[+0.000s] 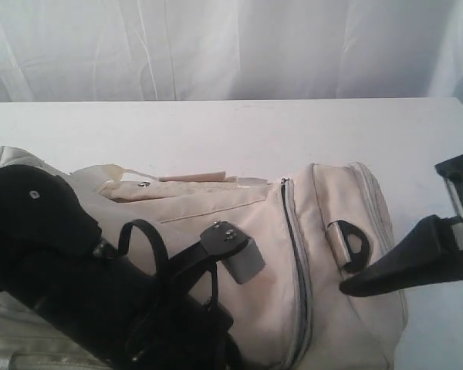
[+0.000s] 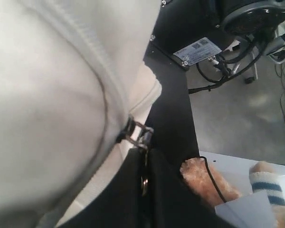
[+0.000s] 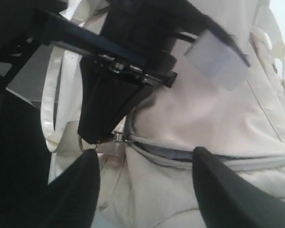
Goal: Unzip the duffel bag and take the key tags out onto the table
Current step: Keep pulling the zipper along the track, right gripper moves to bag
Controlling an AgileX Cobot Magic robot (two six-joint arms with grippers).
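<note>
The cream-white duffel bag (image 1: 324, 308) lies along the near side of the white table (image 1: 216, 127). Its grey zipper track (image 1: 296, 262) runs across the top. My left gripper (image 2: 146, 164) is shut on the metal ring pull (image 2: 144, 180) behind the zipper slider (image 2: 137, 133). In the right wrist view, the left gripper (image 3: 96, 135) holds that pull where the zipper (image 3: 166, 154) gapes slightly over grey lining. My right gripper (image 3: 147, 190) is open, its fingers (image 1: 405, 266) spread beside the bag's end with the black D-ring (image 1: 356, 248). The key tags are out of view.
The left arm (image 1: 54, 254) covers the bag's near left part. A white curtain (image 1: 231, 46) hangs behind the table. In the left wrist view, a fuzzy tan plush (image 2: 204, 183) and a striped cuff (image 2: 266, 183) lie on a white surface, with cables on the floor (image 2: 247, 109) beyond.
</note>
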